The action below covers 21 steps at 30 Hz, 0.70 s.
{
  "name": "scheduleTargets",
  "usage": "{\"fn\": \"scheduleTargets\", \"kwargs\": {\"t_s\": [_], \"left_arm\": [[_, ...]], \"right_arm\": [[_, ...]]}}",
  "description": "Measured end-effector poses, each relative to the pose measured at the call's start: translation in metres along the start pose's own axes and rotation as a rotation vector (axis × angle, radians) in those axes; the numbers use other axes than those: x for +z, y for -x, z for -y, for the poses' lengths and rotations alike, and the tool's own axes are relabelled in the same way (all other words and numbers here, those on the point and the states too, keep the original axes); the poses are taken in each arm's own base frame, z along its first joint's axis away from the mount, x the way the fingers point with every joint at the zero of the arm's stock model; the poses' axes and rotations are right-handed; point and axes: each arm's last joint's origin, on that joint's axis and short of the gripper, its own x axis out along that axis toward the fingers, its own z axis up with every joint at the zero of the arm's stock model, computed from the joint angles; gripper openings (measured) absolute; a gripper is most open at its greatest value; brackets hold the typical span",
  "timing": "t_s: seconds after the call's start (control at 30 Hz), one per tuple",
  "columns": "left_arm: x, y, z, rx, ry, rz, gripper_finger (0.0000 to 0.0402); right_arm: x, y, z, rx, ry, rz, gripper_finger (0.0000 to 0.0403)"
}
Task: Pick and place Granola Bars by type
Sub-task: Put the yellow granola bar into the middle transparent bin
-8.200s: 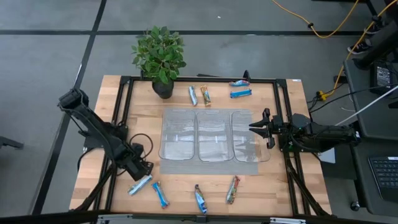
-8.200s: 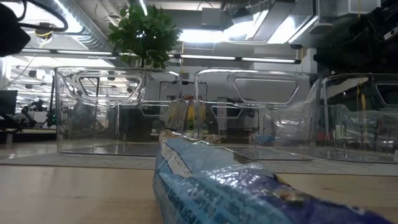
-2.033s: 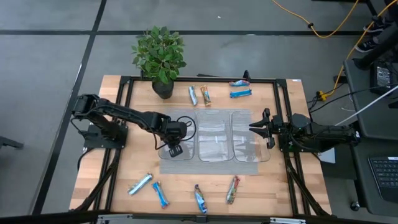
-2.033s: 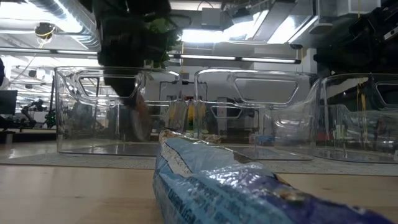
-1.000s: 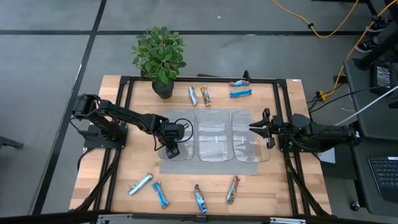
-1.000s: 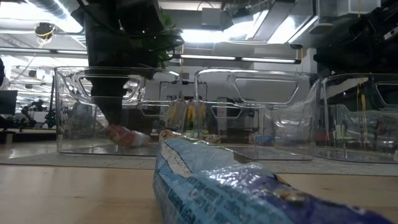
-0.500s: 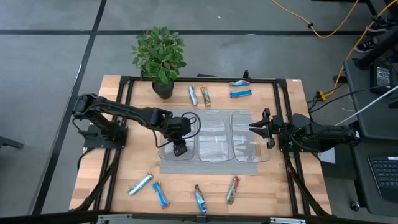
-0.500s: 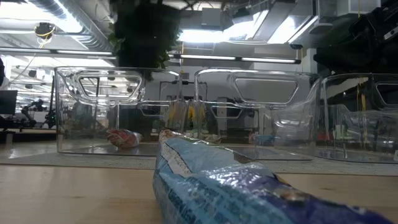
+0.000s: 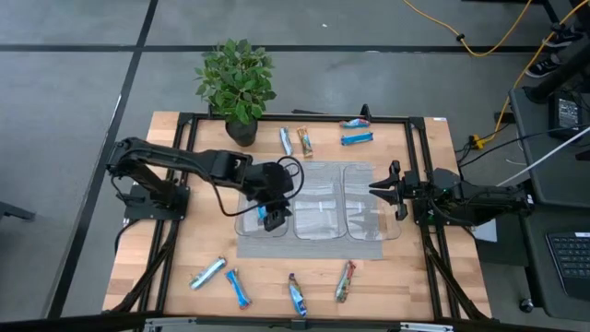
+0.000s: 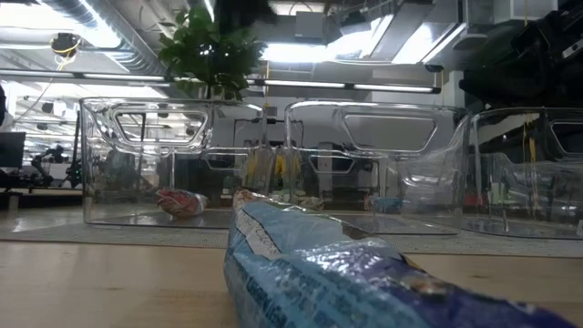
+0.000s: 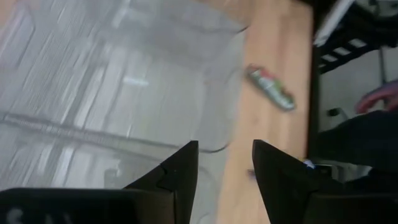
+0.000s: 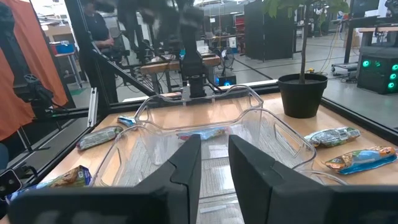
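Three clear bins stand side by side mid-table. My left gripper (image 9: 268, 219) hovers open over the left bin (image 9: 249, 189), nothing between its fingers (image 11: 225, 177). A red-wrapped granola bar (image 10: 182, 202) lies flat on that bin's floor, also seen in the right wrist view as a bar (image 12: 202, 132). More granola bars lie on the wood: several near the far edge (image 9: 357, 138) and several near the front edge (image 9: 207, 273). My right gripper (image 9: 385, 191) waits open at the right bin's (image 9: 369, 217) side, touching nothing.
A potted plant (image 9: 238, 88) stands at the far left corner. A black frame rail (image 9: 184, 184) runs around the table. A green-and-red bar (image 11: 270, 88) lies on the wood in front of the bins. A large blue bar (image 10: 346, 273) lies close to the low camera.
My left gripper has risen out of the left bin and drifted toward the table's right. The red-wrapped bar stays lying on the bin's floor where the gripper was.
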Motion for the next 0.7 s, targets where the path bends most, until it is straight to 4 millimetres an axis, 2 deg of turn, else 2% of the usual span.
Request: {"fn": "scheduleTargets", "kwargs": {"t_s": [0.23, 0.43, 0.6, 0.7], "left_arm": [[0.017, 0.042, 0.026, -0.052, -0.02, 0.044, 0.0136], [0.024, 0.071, 0.045, -0.106, -0.008, 0.082, 0.0129], [0.017, 0.091, 0.066, -0.156, -0.056, 0.067, 0.0124], [0.006, 0.101, 0.078, -0.17, -0.086, 0.014, 0.012]], "right_arm": [[0.0, 0.0, 0.0, 0.0, 0.001, 0.0, 0.0085], [0.0, 0.0, 0.0, 0.0, 0.001, 0.0, 0.0085], [0.0, 0.0, 0.0, 0.0, 0.001, 0.0, 0.0085], [0.0, 0.0, 0.0, 0.0, 0.001, 0.0, 0.0085]]}}
